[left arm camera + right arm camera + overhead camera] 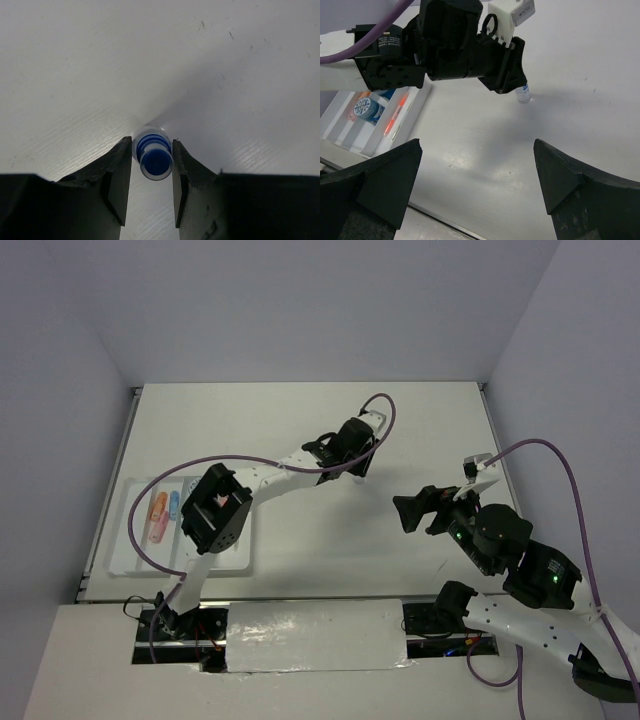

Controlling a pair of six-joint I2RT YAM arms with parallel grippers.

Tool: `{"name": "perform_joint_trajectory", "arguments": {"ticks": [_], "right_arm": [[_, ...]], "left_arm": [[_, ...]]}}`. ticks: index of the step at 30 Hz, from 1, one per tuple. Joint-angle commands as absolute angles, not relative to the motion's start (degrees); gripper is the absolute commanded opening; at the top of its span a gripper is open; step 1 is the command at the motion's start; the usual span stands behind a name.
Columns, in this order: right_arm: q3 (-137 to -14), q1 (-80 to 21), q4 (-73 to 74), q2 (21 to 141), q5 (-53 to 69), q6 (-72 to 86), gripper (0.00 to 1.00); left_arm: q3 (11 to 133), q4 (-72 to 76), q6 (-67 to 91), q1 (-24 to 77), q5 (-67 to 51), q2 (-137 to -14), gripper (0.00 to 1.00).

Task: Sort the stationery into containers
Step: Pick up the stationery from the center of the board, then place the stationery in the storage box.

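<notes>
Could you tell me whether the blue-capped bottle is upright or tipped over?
Upright: the bottle stands cap-up on the table, with the left gripper closed on its cap.

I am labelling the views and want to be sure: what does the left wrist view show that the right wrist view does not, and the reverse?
Only the left wrist view: the bottle from above, its blue cap pinched in the left gripper.
Only the right wrist view: the white tray, with a patterned pot and an orange pen in it, and the right gripper, open.
Both: the bottle, the left gripper and the white table.
</notes>
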State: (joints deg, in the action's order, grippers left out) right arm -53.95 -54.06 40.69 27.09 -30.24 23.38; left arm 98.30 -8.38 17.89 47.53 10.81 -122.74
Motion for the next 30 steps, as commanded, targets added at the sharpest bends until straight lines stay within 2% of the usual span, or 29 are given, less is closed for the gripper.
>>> {"name": "perform_joint_trajectory", "arguments": {"ticks": [1, 6, 9, 15, 17, 22, 30], "right_arm": [[-54.14, -53.79, 38.76, 27.16, -31.55, 22.24, 1.00], [-54.58, -53.70, 38.76, 26.37, -31.64, 21.97, 1.00], [-54.58, -53.70, 38.24, 25.84, -31.47, 21.53, 1.00], [-53.18, -53.70, 35.60, 24.44, -30.33, 20.57, 1.00], [-52.56, -53.70, 34.64, 24.17, -29.62, 19.95, 1.00], [-51.59, -53.70, 33.14, 25.22, -26.81, 18.99, 1.00], [-51.42, -53.70, 31.38, 27.25, -23.82, 17.67, 1.00]], "left_arm": [[98.88, -7.64, 15.82, 46.94, 13.43, -116.73, 0.00], [98.09, -15.98, 16.17, 42.29, 19.94, -108.38, 0.00], [95.89, -23.88, 18.45, 35.88, 24.43, -101.37, 0.00], [89.57, -44.44, 27.85, 16.64, 33.03, -90.01, 0.00], [85.70, -46.75, 28.30, 9.34, 34.10, -86.86, 0.00], [80.07, -48.25, 26.72, -2.44, 40.77, -84.55, 0.00], [74.64, -48.61, 25.23, -10.10, 47.99, -90.00, 0.00]]}}
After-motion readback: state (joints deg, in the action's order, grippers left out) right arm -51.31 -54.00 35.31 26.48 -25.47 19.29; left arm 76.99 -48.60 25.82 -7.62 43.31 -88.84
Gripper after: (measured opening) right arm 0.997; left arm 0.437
